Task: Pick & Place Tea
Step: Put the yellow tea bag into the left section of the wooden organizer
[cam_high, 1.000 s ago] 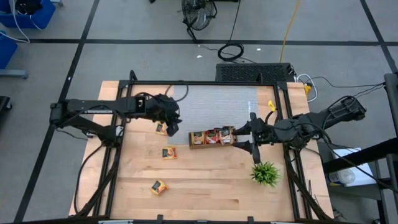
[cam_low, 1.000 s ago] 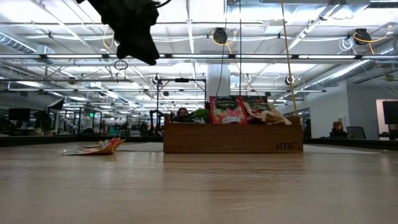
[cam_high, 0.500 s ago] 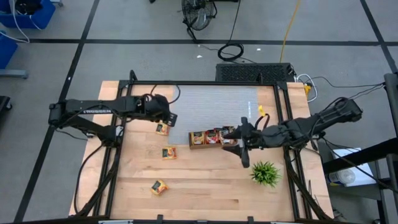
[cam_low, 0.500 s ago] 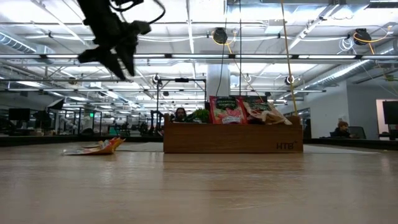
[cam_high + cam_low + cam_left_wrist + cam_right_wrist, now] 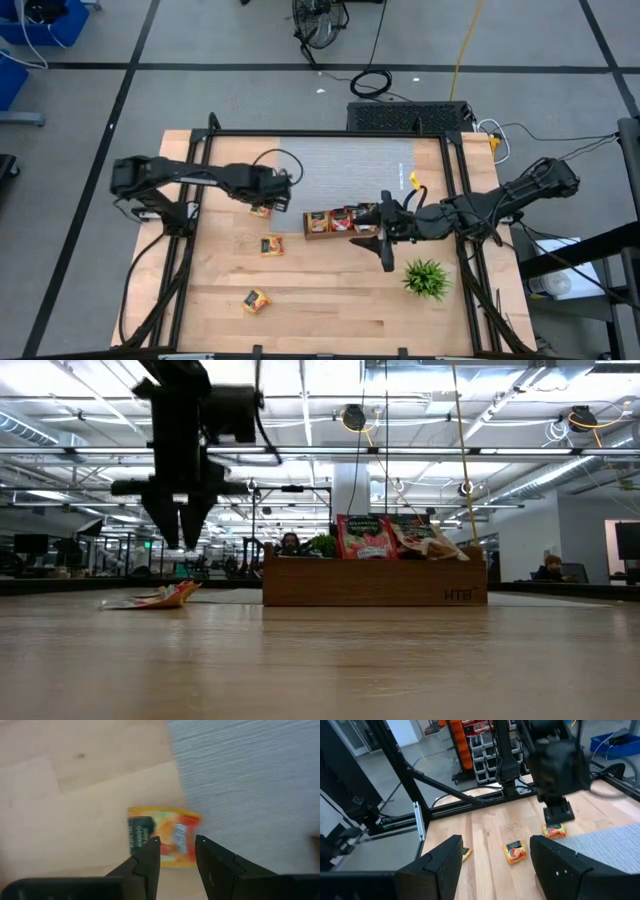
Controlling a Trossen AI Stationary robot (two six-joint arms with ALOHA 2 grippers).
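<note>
An orange-yellow tea sachet lies flat on the wood at the grey mat's edge. My left gripper points straight down over it, open, fingertips well above the table in the low view. Two more sachets lie nearer the near edge. The wooden tray holds several sachets standing upright. My right gripper hovers part open at the tray's right end, holding nothing.
A spiky green plant stands near my right gripper, toward the near edge. A grey mat covers the far middle of the table. A black frame runs around the table. Bare wood lies along the near edge.
My left gripper has turned from a slant until it points straight down and has come lower over the sachet by the mat. My right gripper has moved toward the table's left, up to the tray's right end, staying open. No sachet has moved.
</note>
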